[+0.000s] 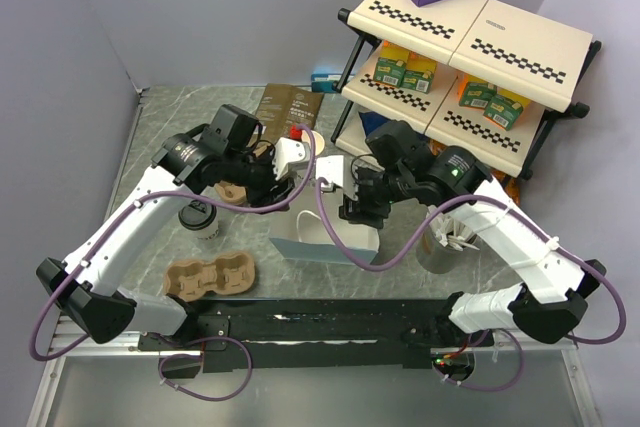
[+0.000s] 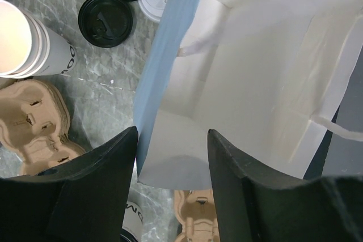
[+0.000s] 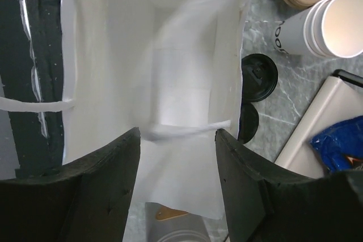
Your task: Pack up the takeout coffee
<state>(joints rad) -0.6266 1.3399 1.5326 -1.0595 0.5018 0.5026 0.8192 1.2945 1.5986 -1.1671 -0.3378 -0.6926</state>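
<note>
My left gripper (image 2: 172, 140): both black fingers (image 2: 96, 196) rise from 6 o'clock and stand apart, with the bag's near end lying between them.
paper bag (image 2: 169, 43): centre to 3 o'clock, mouth open, white inside, pale blue outer wall on its 9 o'clock side; a white handle (image 2: 334, 128) at 4 o'clock.
black lids (image 2: 105, 19): two, at 11 o'clock, just beside the bag.
cup stack (image 2: 22, 38): white, printed, tilted, at 10 o'clock.
pulp carriers (image 2: 34, 123): one at 8 o'clock, another (image 2: 195, 213) at 6 o'clock — half hidden by my fingers.
tabletop (image 2: 108, 83): grey marble, 9 to 11 o'clock.
</note>
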